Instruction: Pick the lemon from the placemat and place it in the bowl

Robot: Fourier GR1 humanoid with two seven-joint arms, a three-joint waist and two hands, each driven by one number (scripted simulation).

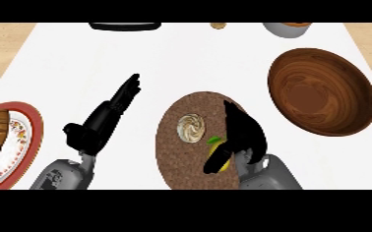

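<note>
grasp step: we found r. hand open at lemon over placemat; lift not confirmed. l. hand straight-fingered, resting at left. next, we judged: raise lemon, carry right to bowl, release.

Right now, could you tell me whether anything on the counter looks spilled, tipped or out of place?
Nothing stands out. The bowl sits upright beside the placemat, and the lemon lies on the placemat, mostly under the right hand.

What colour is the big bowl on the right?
The bowl is wood-grained brown, head view.
</note>
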